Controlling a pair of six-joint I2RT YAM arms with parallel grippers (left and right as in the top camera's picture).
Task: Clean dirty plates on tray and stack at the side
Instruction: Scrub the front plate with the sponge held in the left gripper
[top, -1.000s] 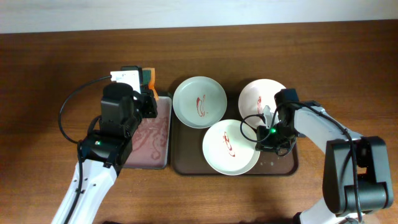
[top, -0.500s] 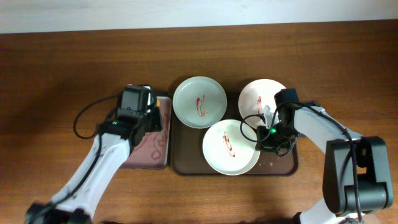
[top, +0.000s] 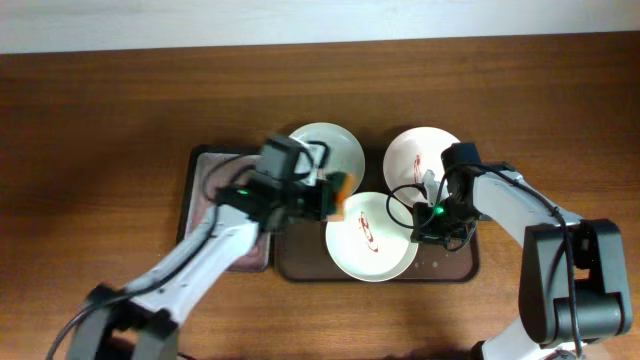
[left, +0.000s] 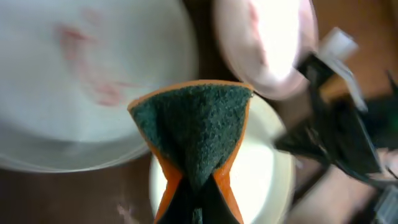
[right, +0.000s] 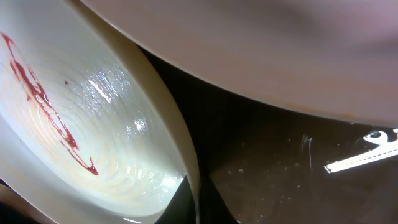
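Note:
Three plates smeared with red sauce lie on the dark brown tray (top: 450, 270): a mint one (top: 310, 158) at the back left, a pinkish one (top: 412, 155) at the back right, a pale white one (top: 368, 240) in front. My left gripper (top: 335, 195) is shut on an orange and green sponge (left: 196, 134), held above the near edge of the mint plate beside the front plate. My right gripper (top: 420, 222) is shut on the right rim of the front plate (right: 186, 168).
A smaller pinkish-grey tray (top: 205, 190) lies left of the brown tray, partly under my left arm. Brown wooden table (top: 90, 120) spreads on both sides.
My left arm has swung right from the pinkish-grey tray, carrying the sponge over the plates. The right arm has not moved.

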